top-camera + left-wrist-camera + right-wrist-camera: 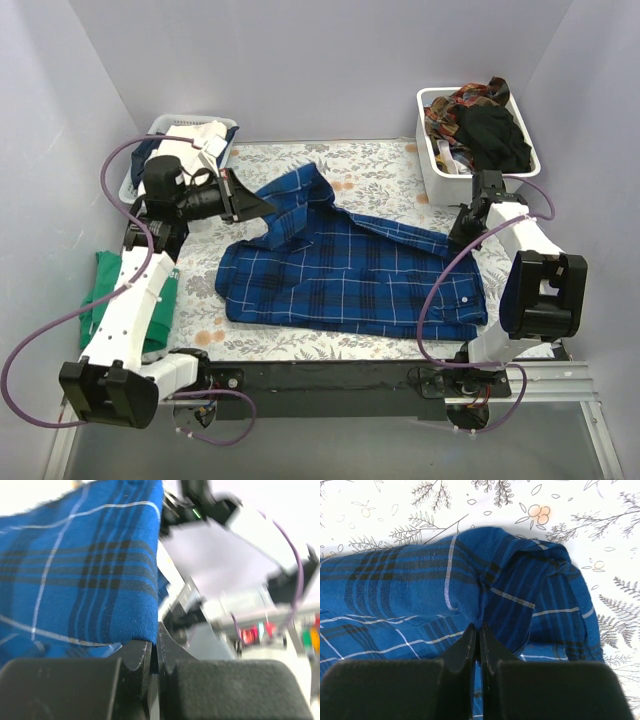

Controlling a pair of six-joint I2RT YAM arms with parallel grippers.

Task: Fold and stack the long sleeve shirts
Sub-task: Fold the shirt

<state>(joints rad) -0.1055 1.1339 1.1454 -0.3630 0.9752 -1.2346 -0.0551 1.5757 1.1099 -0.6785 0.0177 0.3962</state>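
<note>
Top: plaid shirt [350, 275] spread on your worktop [370, 160]; left tool [268, 208] and right tool [458, 238] tips hard to read | Left wrist: left tool clamped on shirt edge, background blurred | Right wrist: right tool pinched on a shirt fold, shirt cut off.

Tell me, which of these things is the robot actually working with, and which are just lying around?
In use: blue plaid shirt, left hand, right hand, both pinching it.
Lying about: green cloth, left basket, right basket, flowered tablecloth.
</note>
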